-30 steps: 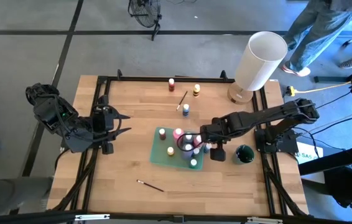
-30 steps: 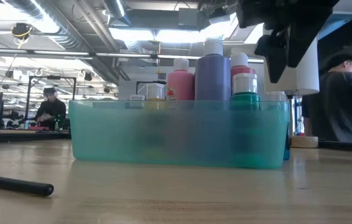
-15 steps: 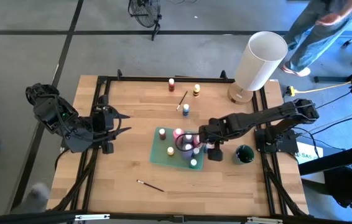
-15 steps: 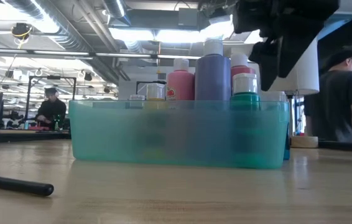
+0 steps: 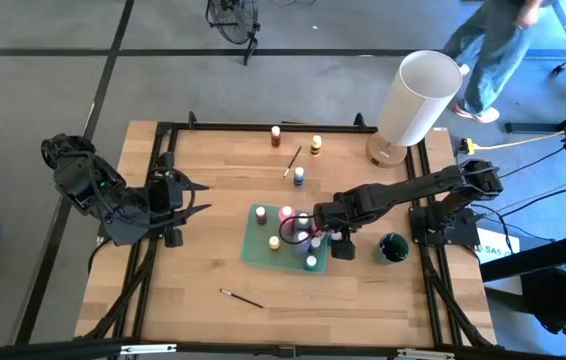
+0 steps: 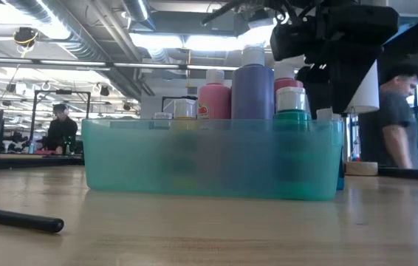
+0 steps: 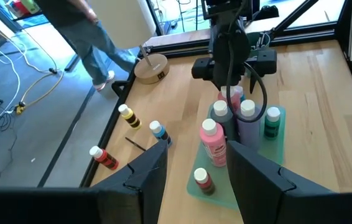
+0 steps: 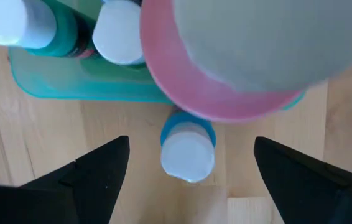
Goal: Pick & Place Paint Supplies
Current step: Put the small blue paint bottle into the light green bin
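The right tool [image 5: 335, 240] now sits further in toward the tabletop's middle, over the right edge of the green tray [image 5: 255, 250]. Beyond the far edge, the person [image 5: 488, 45] stands further toward the left side.
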You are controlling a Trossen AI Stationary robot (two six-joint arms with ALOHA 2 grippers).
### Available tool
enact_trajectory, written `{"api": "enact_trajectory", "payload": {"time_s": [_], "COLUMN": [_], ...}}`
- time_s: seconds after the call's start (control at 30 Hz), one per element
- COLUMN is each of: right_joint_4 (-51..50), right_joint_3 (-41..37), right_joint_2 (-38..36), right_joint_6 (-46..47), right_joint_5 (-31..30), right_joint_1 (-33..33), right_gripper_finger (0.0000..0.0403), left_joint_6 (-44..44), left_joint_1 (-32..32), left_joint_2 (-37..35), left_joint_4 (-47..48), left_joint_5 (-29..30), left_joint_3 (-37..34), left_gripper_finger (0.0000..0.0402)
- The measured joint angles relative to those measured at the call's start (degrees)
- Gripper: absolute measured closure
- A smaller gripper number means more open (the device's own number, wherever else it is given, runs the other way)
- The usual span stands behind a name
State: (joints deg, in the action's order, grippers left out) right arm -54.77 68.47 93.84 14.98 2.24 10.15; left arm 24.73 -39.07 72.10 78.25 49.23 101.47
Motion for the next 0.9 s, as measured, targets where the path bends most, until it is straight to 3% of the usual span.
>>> {"api": "enact_trajectory", "payload": {"time_s": [0.5, 0.9], "right_joint_4": [0.24, 0.25], "right_joint_3": [0.02, 0.02], "right_joint_2": [-0.01, -0.02], "right_joint_6": [-0.44, -0.47], "right_joint_5": [-0.02, -0.08], "right_joint_1": [0.0, 0.0], "right_gripper_finger": [0.0108, 0.0112], "left_joint_6": [0.02, 0.02], "left_joint_1": [0.02, 0.01], "left_joint_2": [0.0, 0.0], "left_joint_4": [0.01, 0.01], "left_joint_5": [0.0, 0.0], "left_joint_3": [0.0, 0.0], "left_gripper_finger": [0.0242, 0.0242]}}
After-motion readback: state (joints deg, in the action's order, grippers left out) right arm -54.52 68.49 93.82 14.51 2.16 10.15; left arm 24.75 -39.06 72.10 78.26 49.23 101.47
